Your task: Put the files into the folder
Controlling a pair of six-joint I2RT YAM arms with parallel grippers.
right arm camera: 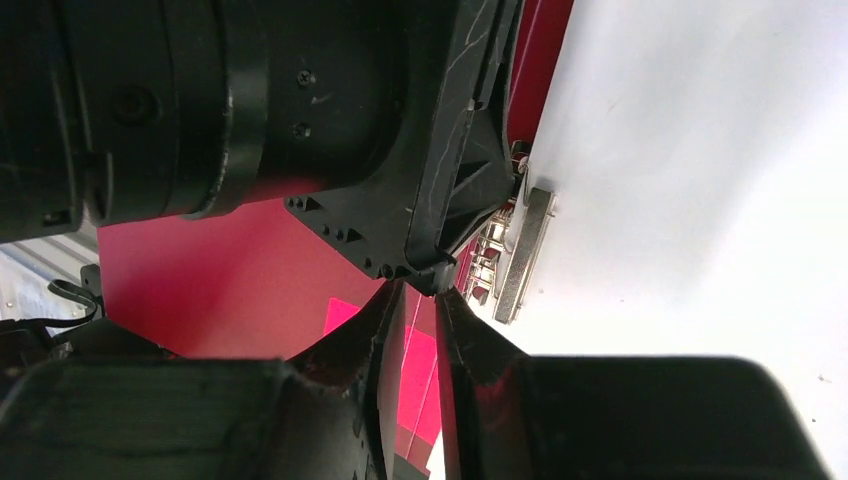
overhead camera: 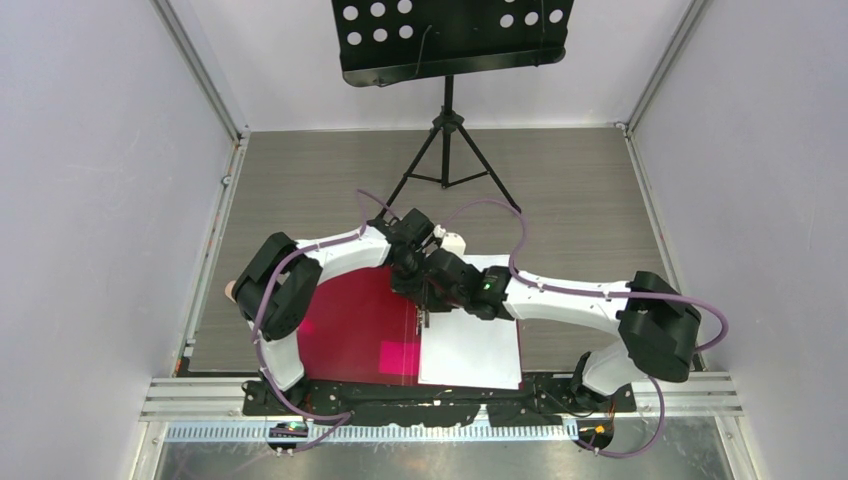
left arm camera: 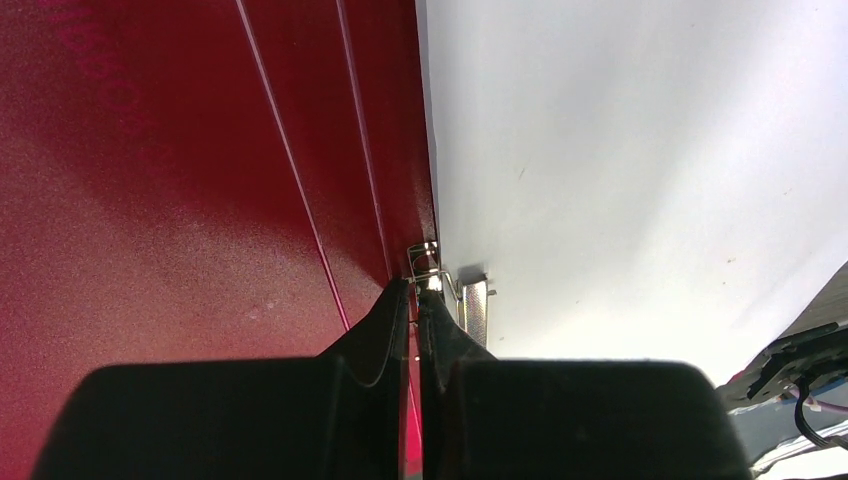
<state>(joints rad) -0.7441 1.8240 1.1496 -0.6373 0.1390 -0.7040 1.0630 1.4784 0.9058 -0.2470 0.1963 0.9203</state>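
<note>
Tabletop (overhead camera: 560, 190): grey, with a black stand (overhead camera: 450, 40) at the far side, well behind the folder.

Folder (overhead camera: 350, 330): lies open and flat at the near edge of the tabletop. The red left leaf is bare.

Files (overhead camera: 470, 350): white sheets lying flat on the folder's right leaf, their left edge along the folder's spine. The near edge is roughly level with the folder's near edge.

Left gripper (left arm camera: 415, 292): reaches over the folder's far left corner and comes down near the middle of its spine. It is pinched to a slit, with the clip's wire at the tips.

Right gripper (right arm camera: 420, 292): comes in over the folder's right leaf to the same spot on the spine. Its tips are just beside the left gripper's. The gap is narrow, with nothing seen in it.

Pink patch (overhead camera: 400, 355): on the folder's left leaf, near the spine and the near edge.

Clip (right arm camera: 525, 250): metal, at the spine. Its flat bar lies on the left margin of the files.
</note>
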